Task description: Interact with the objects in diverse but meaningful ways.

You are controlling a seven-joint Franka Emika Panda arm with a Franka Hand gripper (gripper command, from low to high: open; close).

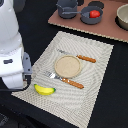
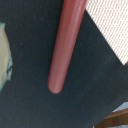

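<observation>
My arm (image 1: 12,47) hangs at the exterior view's left, over the striped placemat's (image 1: 95,75) edge; gripper hidden, so I can't tell its state; yellow banana (image 1: 44,90) lies nearby on the placemat.

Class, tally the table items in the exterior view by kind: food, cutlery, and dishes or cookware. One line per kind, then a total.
Food: 2, the banana and the tomato
Cutlery: 2, the fork and the knife
Dishes and cookware: 4, the plate, the empty grey pot, the grey pot holding the tomato and the bowl
Total: 8
</observation>
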